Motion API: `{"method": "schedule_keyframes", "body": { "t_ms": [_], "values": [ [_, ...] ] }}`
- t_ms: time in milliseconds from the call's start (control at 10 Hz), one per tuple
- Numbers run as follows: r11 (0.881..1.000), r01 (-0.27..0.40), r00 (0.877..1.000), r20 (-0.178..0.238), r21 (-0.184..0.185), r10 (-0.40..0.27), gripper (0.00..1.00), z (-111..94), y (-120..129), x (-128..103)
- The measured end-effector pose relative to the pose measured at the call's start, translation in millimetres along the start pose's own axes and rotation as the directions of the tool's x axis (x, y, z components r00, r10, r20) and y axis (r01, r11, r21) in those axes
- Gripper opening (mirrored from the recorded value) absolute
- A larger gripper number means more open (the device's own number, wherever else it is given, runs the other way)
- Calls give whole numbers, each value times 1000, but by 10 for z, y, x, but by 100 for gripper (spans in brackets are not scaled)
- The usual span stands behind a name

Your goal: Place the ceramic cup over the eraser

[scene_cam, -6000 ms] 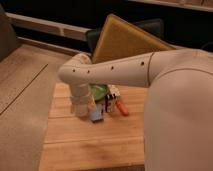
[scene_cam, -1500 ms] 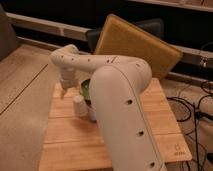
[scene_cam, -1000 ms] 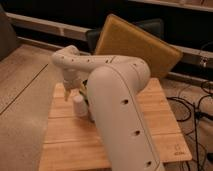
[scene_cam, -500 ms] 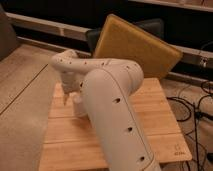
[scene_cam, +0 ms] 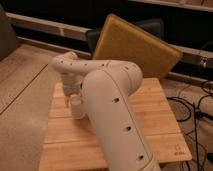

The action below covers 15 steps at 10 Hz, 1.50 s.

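The ceramic cup (scene_cam: 77, 107) is a small white cup at the left part of the wooden table (scene_cam: 155, 117), its base at or just above the boards. My gripper (scene_cam: 70, 98) hangs straight down at the cup's upper left, touching or very close to its rim. My thick white arm (scene_cam: 112, 107) runs from the bottom of the camera view up to the wrist and covers the middle of the table. The eraser is hidden.
A large tan square cushion (scene_cam: 135, 45) leans against a dark chair behind the table. Cables (scene_cam: 197, 102) lie on the floor to the right. The table's left edge (scene_cam: 50, 120) is close to the cup. Light carpet lies to the left.
My arm has swung farther from the camera and leftward, and now covers the green bowl that showed beside the cup. The wrist has shifted slightly left; the cup stays in about the same spot.
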Motion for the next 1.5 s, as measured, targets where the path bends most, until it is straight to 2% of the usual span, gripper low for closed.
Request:
{"method": "schedule_keyframes", "body": {
  "t_ms": [400,700,1100,1300,1500],
  "values": [
    [1000,4,1000,9,4,-4,1,-77,5,13],
    [999,29,998,60,16,-30,0,-295,71,-92],
    [999,46,985,167,17,-48,0,-830,168,-217],
    [1000,13,975,222,24,-18,0,-1177,62,-120],
    [998,-65,965,255,26,57,0,-1425,-188,112]
  ]
}}
